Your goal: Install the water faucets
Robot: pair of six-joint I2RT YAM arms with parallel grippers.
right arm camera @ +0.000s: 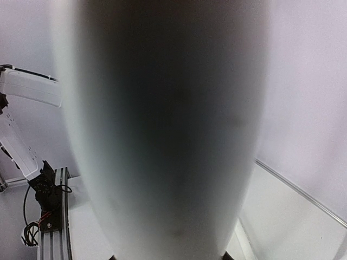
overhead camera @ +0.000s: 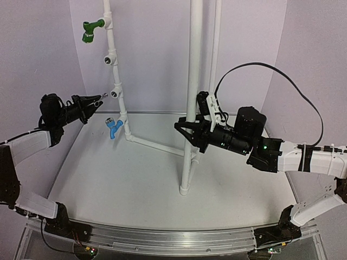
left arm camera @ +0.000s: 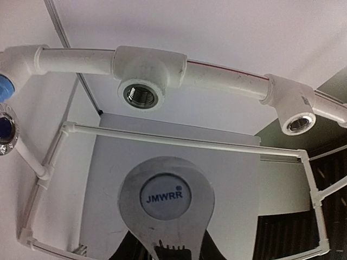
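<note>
your left gripper, at the left of the overhead view, is clamped on the silver faucet. in the left wrist view its round capped handle fills the lower centre, and the dark fingers are closed on it at the bottom edge. its threaded end is hidden, presumably pointing away from the camera toward the pipework.

the faucet hangs near the open tee in the upper centre and is not touching it. that tee's bare metal thread faces the camera. a second open tee sits at the right. the blue faucet is seated low on the riser and the green faucet is at the upper left, so the silver one looks like the tap in hand.

your right gripper straddles the tall white pole in the middle of the overhead view. it is most likely there to steady the frame against the twist of threading, since a low slanting pipe appears to join the pole to the riser. the right wrist view shows only blurred pole, so you cannot tell whether the fingers pinch it or merely sit either side.

bring the thread square to the socket before you turn. a tilted start would likely cross-thread or shove the light pipe aside.
</note>
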